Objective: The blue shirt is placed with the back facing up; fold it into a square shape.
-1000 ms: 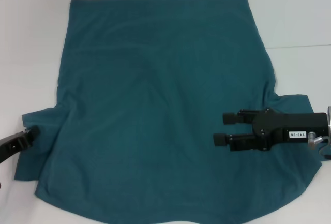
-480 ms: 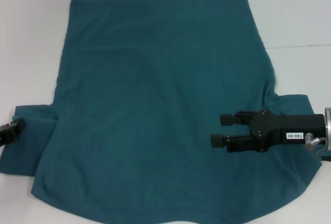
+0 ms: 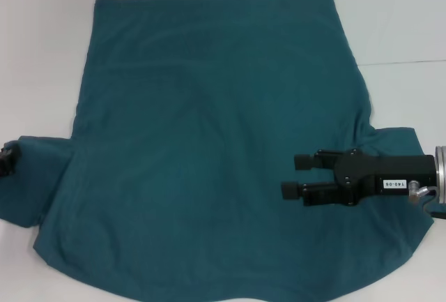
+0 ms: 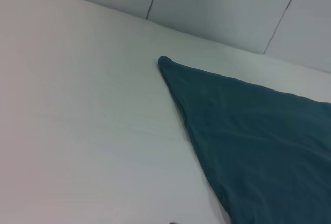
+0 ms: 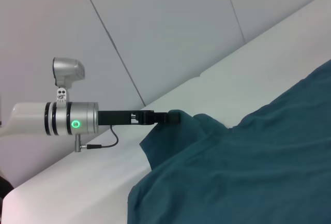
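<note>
Now, by label:
Blue shirt point(image 3: 209, 141): spread flat across the white table point(image 3: 42, 51), hem at the far side, sleeves toward the near corners.
Left gripper point(image 3: 7, 159): at the table's left edge, gripping the tip of the shirt's left sleeve; the right wrist view shows its 2 fingers clamped on that sleeve, which rises slightly off the table.
Right gripper point(image 3: 300, 175): hovering over the shirt's right side, near the right sleeve, pointing toward the shirt's middle; its 2 fingers stand apart, holding nothing.
Left wrist view: only a far corner of the shirt on the table.
</note>
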Motion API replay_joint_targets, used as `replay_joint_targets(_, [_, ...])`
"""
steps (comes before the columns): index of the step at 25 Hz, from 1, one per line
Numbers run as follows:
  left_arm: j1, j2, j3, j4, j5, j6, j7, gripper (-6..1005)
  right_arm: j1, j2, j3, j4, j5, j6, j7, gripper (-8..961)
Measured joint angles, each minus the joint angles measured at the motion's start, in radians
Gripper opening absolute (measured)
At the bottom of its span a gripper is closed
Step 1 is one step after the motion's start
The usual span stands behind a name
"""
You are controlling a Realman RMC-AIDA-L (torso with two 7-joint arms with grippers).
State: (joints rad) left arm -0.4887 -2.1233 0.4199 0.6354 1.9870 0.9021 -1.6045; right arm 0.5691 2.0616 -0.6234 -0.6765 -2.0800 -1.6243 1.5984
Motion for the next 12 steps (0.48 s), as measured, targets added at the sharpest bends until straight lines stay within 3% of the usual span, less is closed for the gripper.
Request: replay_joint_targets(12, [-0.022,0.010,0.003,0.036,0.032,-0.027,0.009,19,0.000,0.002,0.001,0.002,0.000,0.002,0.000,877])
